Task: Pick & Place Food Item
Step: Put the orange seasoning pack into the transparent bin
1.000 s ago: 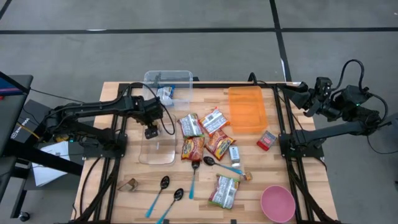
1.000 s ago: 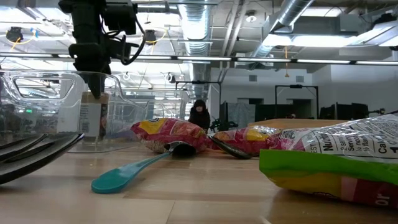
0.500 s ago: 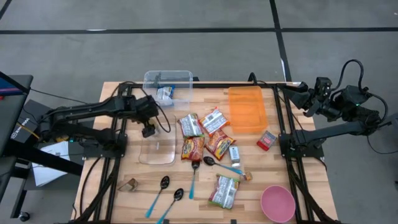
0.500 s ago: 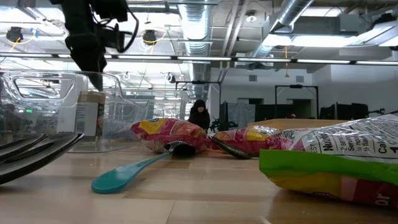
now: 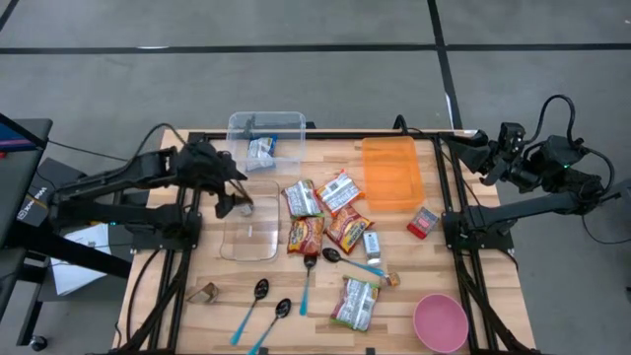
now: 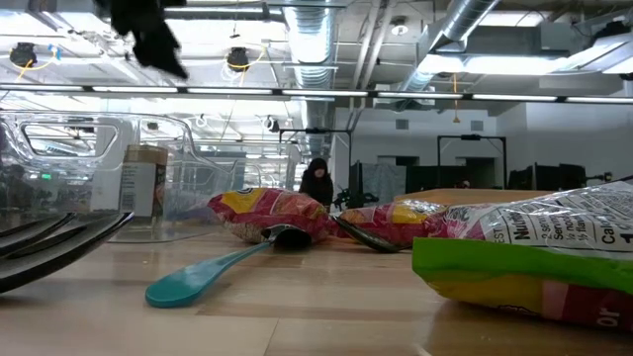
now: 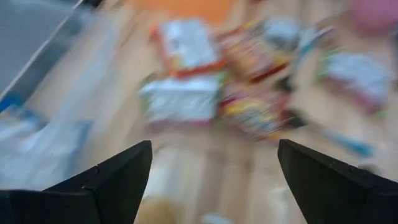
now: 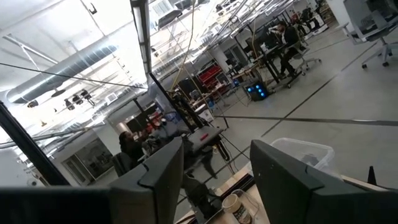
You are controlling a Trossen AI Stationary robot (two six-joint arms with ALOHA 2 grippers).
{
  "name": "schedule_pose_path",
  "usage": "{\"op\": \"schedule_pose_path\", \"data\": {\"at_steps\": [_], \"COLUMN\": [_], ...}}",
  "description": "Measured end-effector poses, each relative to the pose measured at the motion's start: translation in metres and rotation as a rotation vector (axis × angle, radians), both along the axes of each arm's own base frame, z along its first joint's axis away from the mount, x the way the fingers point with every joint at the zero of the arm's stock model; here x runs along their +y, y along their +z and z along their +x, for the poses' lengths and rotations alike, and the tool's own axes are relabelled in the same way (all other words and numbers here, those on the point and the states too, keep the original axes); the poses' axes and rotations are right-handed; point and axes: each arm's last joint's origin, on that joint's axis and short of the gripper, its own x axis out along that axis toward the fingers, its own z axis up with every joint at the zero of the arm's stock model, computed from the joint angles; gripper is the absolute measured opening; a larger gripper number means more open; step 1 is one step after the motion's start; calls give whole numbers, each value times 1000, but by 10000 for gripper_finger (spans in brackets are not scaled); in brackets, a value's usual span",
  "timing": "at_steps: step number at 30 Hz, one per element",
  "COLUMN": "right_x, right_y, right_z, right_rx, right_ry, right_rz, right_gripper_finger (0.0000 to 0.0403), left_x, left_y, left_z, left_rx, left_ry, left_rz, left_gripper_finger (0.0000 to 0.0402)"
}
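Several snack packets [image 5: 321, 212] lie flat on the middle of the wooden table. One white and blue packet [image 5: 261, 148] stands inside the clear bin [image 5: 268, 126] at the far left; the low view shows a tan-capped jar behind a clear wall. My left gripper [image 5: 237, 202] hangs open and empty above the clear lid [image 5: 249, 229], near the bin. It shows high up in the low view [image 6: 158, 44], and its wrist view [image 7: 214, 155] looks down on blurred packets. My right gripper [image 5: 485, 163] waits open above the table's back right corner, facing the room [image 8: 217, 162].
An orange tray [image 5: 391, 173] lies at the far right. A pink bowl [image 5: 440, 322] stands at the near right. Spoons [image 5: 258, 296] lie near the front edge, a teal one [image 6: 208, 272] among the packets. A small red packet [image 5: 424, 222] lies by the right arm's base.
My left gripper has risen well above the bin and drawn back a little toward the table's left edge, staying open and empty. The packet stays in the bin.
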Motion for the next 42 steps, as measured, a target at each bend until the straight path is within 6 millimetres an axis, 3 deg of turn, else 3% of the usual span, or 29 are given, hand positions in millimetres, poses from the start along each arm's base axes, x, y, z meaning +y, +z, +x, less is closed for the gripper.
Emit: {"op": "schedule_pose_path", "data": {"at_steps": [7,11,33,42], "right_x": [0,0,0,0], "right_y": [-2,-3,-3,-3], "right_z": [0,1,0,1], "right_rx": [18,32,30,33], "right_ry": [0,-4,-4,-4], "right_rz": [-4,-4,-2,-3], "right_gripper_finger": [180,180,180,180], "left_x": [-16,-17,-17,-31], "left_y": [30,37,38,33], "left_z": [12,17,17,30], "left_rx": [-119,-158,-163,-154], "left_ry": [-36,-13,-5,-91], "left_rz": [-27,13,7,-243], "left_gripper_finger": [342,342,342,342]}}
